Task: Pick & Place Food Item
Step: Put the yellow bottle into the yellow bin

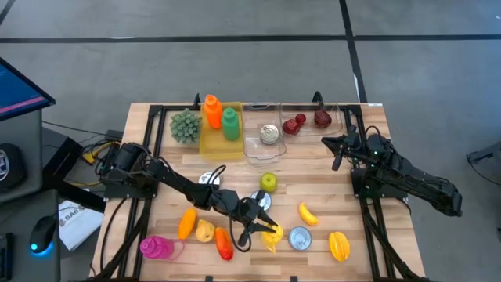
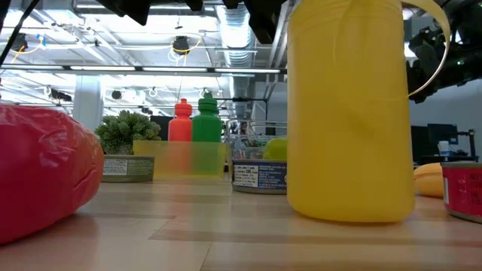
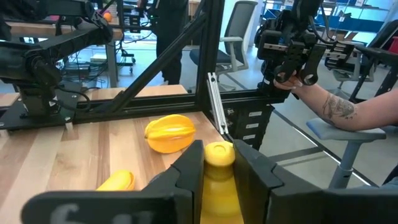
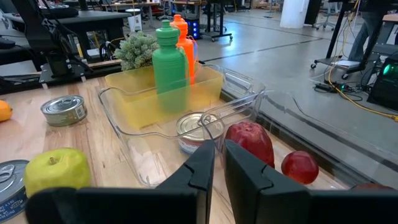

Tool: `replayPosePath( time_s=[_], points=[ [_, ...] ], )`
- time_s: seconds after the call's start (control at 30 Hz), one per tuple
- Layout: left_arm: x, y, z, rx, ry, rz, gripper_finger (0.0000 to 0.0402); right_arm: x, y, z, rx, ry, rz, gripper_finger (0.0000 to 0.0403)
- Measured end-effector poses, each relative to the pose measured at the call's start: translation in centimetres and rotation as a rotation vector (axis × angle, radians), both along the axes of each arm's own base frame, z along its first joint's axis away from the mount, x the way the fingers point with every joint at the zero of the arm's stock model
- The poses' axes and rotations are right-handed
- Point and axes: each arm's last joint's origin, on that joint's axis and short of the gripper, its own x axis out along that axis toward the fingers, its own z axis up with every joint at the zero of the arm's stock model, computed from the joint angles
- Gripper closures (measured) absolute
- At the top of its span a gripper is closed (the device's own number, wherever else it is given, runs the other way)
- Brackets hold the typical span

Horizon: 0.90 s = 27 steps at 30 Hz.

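Between the left fingers: a yellow bottle (image 3: pixel 219 163), its cap showing in the gap, the jaws clenched on its sides.
Left gripper (image 1: pixel 258 227): reached out over the near middle of the table (image 1: pixel 329 168), where the yellow bottle sits.
Close around it: a red pepper (image 1: pixel 224 243) and a pale yellow fruit (image 1: pixel 205 230) on the side toward the left arm's base, a red-labelled can (image 1: pixel 300 237) on the other, a green apple (image 1: pixel 268 182) farther back.
Farther out: a banana (image 1: pixel 308 213), a starfruit (image 1: pixel 338 245), an orange pepper (image 1: pixel 186 222), a pink bottle (image 1: pixel 156 247) (lying near the table's front left corner).
Right gripper (image 4: pixel 219 163): waiting at the far right of the table, fingers nearly together, nothing between them.
Ahead of the right gripper: a clear tray (image 4: pixel 149 163) holding a tin (image 4: pixel 198 127); red fruits (image 4: pixel 255 140) beside it.
Back row: a yellow tray (image 1: pixel 210 142) with an orange bottle (image 1: pixel 211 110) and a green bottle (image 1: pixel 229 123); a spiky green plant (image 1: pixel 185 125) just beside it.
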Motion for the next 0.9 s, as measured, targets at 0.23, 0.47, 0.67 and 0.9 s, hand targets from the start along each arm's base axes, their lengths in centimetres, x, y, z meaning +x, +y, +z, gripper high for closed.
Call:
replayPosePath(
  time_s=[0.23,0.47,0.67,0.9],
  points=[
    [-0.8,0.3,1.5,0.009,0.027,-0.001,0.0344,0.0,0.0,0.0,0.002,0.003,0.0,0.037],
    [-3.5,1.8,6.0,0.102,0.057,0.093,0.0343,0.0,0.0,-0.1,0.003,0.006,0.0,0.037],
    [-6.6,3.6,9.7,0.197,0.068,0.277,0.0344,0.0,0.0,-0.1,0.003,0.007,0.0,0.037],
    [-9.7,6.5,12.9,0.236,0.064,0.538,0.0344,0.0,0.0,-0.1,0.004,0.007,0.0,0.037]
  ],
)
